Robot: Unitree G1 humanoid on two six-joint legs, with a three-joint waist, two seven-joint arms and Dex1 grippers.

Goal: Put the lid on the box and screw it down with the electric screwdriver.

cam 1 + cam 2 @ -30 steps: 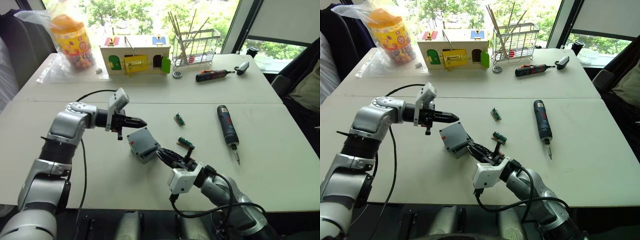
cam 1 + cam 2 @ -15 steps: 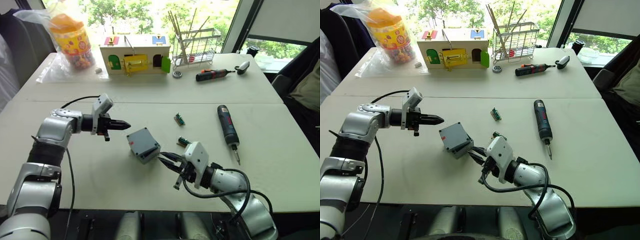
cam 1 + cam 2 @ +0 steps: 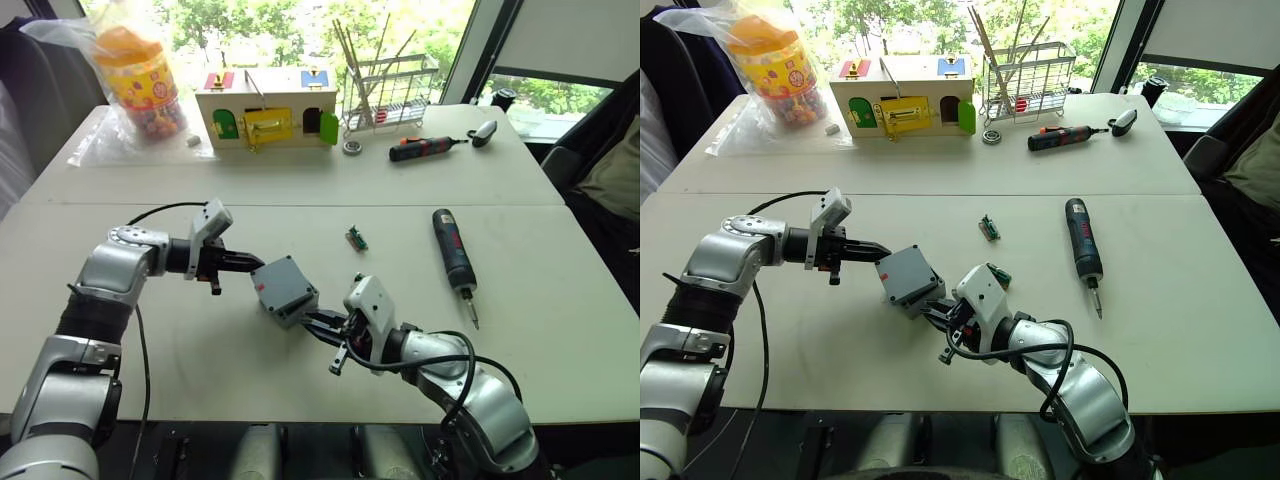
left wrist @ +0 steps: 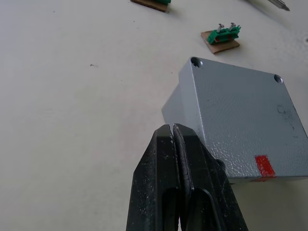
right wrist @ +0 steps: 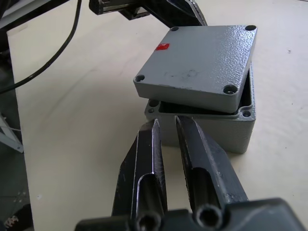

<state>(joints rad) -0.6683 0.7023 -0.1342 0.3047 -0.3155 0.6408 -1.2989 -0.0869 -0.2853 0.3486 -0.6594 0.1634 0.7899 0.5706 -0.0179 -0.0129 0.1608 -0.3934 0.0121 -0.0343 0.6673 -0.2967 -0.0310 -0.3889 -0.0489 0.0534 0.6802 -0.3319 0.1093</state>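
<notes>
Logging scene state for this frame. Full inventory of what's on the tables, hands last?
lid: 1, grey with a red mark, lying askew on the box, not seated.
box: 1, grey, near table centre, between the two hands.
electric screwdriver: 1, dark blue-black with red band, lying to the robot's right of the box.
small screwdriver: 1, black and red, far table.
green parts: 2, one beyond the box, one by the right hand.
toy house: 1, wooden, coloured doors, far table.
wire rack: 1, holding sticks, beside the house.
candy jar: 1, yellow-orange, in a clear bag, far left.
left hand: shut, tip at the lid's edge.
right hand: open, at the box's rim.
</notes>
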